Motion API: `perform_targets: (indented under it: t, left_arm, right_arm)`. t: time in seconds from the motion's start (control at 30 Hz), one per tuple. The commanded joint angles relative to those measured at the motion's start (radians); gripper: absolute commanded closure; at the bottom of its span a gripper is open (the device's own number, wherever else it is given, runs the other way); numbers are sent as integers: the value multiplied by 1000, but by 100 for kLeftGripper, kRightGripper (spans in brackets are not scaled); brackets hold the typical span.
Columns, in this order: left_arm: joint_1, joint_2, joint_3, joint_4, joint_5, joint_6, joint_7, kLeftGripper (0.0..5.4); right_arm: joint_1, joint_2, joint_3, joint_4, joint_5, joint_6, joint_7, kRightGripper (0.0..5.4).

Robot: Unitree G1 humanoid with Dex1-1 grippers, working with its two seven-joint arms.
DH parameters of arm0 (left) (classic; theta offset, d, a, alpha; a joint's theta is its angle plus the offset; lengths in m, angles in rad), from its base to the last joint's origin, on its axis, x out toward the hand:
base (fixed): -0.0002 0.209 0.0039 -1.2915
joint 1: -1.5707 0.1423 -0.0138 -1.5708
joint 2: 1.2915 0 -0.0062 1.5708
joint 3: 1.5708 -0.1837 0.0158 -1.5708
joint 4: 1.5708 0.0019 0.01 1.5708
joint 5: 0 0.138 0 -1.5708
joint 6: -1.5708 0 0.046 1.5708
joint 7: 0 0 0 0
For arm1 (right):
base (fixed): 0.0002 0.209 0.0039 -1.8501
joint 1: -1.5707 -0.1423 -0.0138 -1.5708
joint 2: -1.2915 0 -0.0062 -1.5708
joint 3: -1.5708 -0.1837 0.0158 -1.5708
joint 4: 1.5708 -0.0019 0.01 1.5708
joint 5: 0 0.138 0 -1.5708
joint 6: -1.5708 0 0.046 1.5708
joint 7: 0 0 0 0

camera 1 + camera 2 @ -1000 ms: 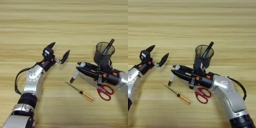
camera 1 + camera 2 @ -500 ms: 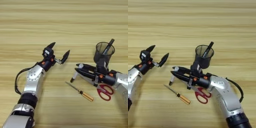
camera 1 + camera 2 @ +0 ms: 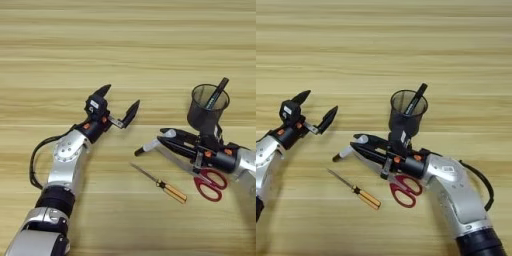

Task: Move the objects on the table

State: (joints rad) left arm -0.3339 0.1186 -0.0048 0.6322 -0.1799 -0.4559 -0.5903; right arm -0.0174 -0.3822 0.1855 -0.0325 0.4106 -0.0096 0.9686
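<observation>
A black wire-mesh pen cup (image 3: 206,111) stands upright at the right of the table (image 3: 125,40), with a slim black marker (image 3: 218,92) leaning out of it. Just in front of the cup, my right gripper (image 3: 161,136) points left, shut on the back end of a white marker (image 3: 151,146). That marker slants down to the left, its black tip at the wood. My left gripper (image 3: 121,96) hovers open at centre-left with nothing between its fingers, a hand's width from the white marker.
Red-handled scissors (image 3: 211,183) lie under and in front of my right wrist. A screwdriver with an orange handle (image 3: 166,186) lies diagonally in front of the white marker. A black cable loops beside my left forearm (image 3: 34,160).
The white marker has tipped from a steep slant to a flatter one, its black tip sliding left. My right gripper came down and shifted a little sideways. The left arm stayed put.
</observation>
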Motion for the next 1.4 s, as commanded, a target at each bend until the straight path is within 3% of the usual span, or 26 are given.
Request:
perform_targets:
  t: [0.03, 0.8, 1.03, 1.37, 1.4]
  left_arm:
    - [-17, -2, 1, 11, 12, -11, 6, 0]
    - [-26, 0, 3, 22, 10, -13, 4, 0]
    - [-22, 2, 3, 18, 9, -12, 3, 0]
    - [-21, 2, 3, 17, 10, -13, 3, 0]
    - [-20, 2, 3, 17, 10, -13, 3, 0]
  right_arm:
    - [30, -38, -8, 36, -56, -10, -2, 466]
    - [91, -124, 13, 112, -156, -81, 30, 466]
    - [92, -129, 23, 142, -193, -95, 26, 466]
    - [90, -128, 31, 147, -189, -106, 29, 466]
    - [90, -127, 30, 144, -187, -107, 29, 437]
